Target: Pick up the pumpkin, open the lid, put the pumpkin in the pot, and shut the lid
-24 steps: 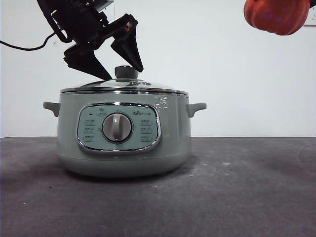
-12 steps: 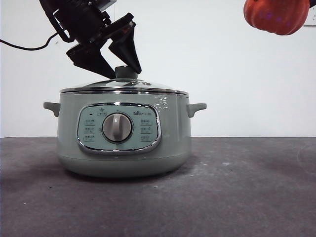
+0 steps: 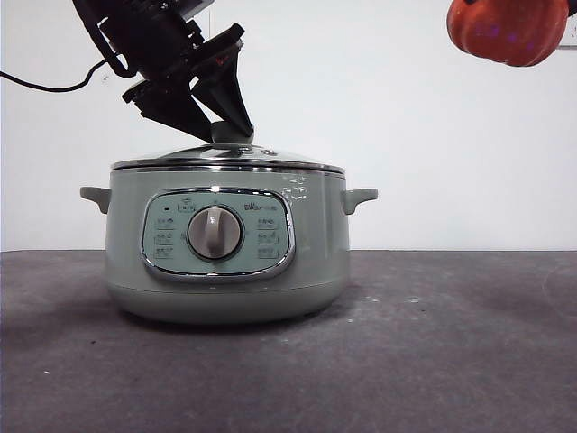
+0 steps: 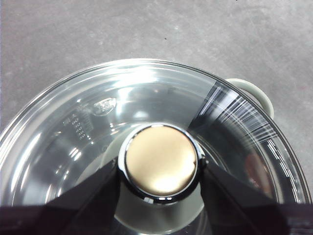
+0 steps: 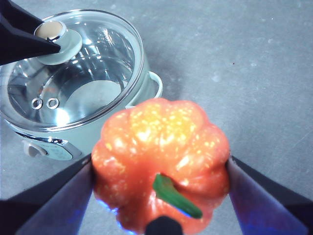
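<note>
As I watched the feeds, the left pincer had closed over the last second until its black jaws straddled the pale green knob, one on each side and close against it; I could not tell whether they were pressing it yet. The lid had not risen and sat flat on the pot, at the left of the grey surface. I judged the opening step was at the point of the grasp, with lifting next. Further right and high up, the right pincer gripped the pumpkin by its sides, holding it well clear of the pot, hardly shifted from a second before. A black cable trailed in at the far left, and the plain white wall stood behind.
</note>
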Controlling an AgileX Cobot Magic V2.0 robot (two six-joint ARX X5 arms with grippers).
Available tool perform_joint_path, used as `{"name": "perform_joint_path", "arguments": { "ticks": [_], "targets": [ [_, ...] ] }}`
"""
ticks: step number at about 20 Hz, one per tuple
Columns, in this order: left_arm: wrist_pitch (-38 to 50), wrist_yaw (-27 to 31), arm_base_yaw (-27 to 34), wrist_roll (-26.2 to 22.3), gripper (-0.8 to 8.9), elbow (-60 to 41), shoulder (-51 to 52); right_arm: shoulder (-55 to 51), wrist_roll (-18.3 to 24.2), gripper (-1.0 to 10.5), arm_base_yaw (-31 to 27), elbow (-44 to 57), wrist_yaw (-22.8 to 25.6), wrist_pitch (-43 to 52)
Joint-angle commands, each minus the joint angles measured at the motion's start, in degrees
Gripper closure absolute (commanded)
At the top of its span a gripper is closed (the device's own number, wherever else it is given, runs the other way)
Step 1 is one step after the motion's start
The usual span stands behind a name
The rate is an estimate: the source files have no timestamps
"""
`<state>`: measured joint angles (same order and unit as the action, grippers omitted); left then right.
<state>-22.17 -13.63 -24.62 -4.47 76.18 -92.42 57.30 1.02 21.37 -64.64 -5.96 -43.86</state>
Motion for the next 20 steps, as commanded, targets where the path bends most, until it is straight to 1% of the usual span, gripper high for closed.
{"name": "perform_joint_path", "arguments": {
  "ticks": [1,6,12,13,15,17,19,20],
  "targets": [
    [1.99,-0.07,-0.15,0.04,8.22,0.24,-0.26,-0.04,-0.52,9.6,0.09,0.09,-0.04,0.0],
    [1.73,0.04,0.0,0.04,8.22,1.18,2.14,-0.04,-0.55,9.6,0.09,0.09,-0.09,0.0],
    [-0.04,0.13,1.46,0.04,8.22,1.18,9.55,0.2,-0.55,9.6,0.09,0.09,-0.13,0.13],
    [-1.18,0.15,1.99,0.04,8.22,1.18,11.61,0.39,-0.55,9.6,0.11,0.09,-0.59,0.61],
    [-3.58,0.33,3.13,0.02,8.22,1.18,15.85,0.98,-0.83,9.6,0.13,0.09,-4.55,3.13],
    [-6.21,1.57,3.89,0.0,8.22,1.18,20.46,2.4,-1.64,9.6,0.55,0.07,-4.74,6.08],
    [-9.46,2.91,4.37,-0.04,8.22,1.18,25.16,5.25,-2.16,9.6,2.19,-0.04,-6.14,9.03],
    [-10.97,3.21,4.52,-0.17,8.22,1.18,27.12,6.88,-2.64,9.6,3.1,-0.33,-6.1,10.47]
  ]
}}
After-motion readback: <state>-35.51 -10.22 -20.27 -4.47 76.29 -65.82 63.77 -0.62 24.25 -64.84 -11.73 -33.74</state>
